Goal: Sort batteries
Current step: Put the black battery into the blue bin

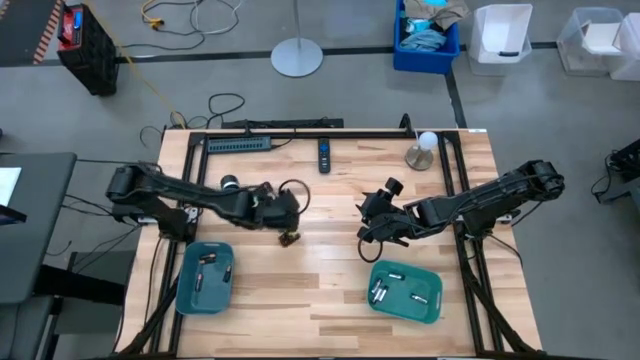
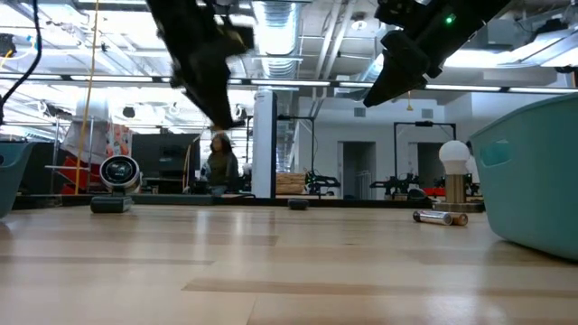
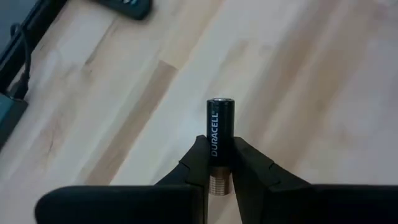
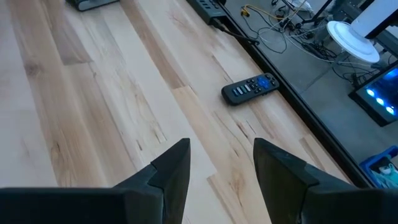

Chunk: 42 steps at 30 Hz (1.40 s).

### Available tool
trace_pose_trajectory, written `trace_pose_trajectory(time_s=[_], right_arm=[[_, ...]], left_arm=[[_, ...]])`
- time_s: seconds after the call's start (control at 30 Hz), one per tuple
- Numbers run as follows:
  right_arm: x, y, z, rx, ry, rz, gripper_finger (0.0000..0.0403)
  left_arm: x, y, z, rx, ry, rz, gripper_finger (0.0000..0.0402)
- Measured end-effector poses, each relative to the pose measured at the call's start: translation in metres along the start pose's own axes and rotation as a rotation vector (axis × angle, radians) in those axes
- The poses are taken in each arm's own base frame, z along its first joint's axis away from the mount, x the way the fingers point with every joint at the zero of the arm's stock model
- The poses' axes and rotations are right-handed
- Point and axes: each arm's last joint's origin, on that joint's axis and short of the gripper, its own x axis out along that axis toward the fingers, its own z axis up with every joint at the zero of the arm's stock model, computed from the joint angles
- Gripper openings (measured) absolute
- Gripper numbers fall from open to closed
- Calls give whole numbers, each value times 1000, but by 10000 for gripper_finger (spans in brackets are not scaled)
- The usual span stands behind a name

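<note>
Left end effector is clenched on a battery, black with DURACELL down its side and a copper-coloured end between the fingers, held up above the bare wooden desk. From overhead, that left end effector sits left of centre, up and to the right of the left teal tray. Over on the other side, the right end effector hangs released, fingers spread with nothing between them, a black remote lying on the boards beyond. Overhead again, the right end effector is just above the right teal tray.

Trays now: the left one holds a few batteries, the right one holds several more.

At desk level, two batteries lie end to end on the wood, near the big teal tray wall.
</note>
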Motion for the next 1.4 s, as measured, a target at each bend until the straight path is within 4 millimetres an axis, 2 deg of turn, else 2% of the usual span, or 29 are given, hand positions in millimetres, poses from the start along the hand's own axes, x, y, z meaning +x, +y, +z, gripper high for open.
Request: trace_pose_trajectory(time_s=[0.2,0.37,0.63,0.93,1.2,1.33,1.4], right_arm=[[0,0,1,12,-11,4,191],[0,1,2,22,-19,7,191],[0,1,3,23,-20,7,191],[0,1,4,33,-30,11,191],[0,1,4,33,-30,11,191],[0,1,4,33,-30,11,191],[0,1,4,33,-30,11,191]], left_arm=[[-50,-12,-29,134,25,-69,37],[-83,-18,-61,173,133,-131,37],[-113,-16,-105,102,454,-113,37],[-121,-16,-119,64,613,-112,37],[-101,-12,-145,52,819,-74,37],[-92,-10,-151,45,852,-66,37],[-88,-8,-152,37,855,-48,50]])
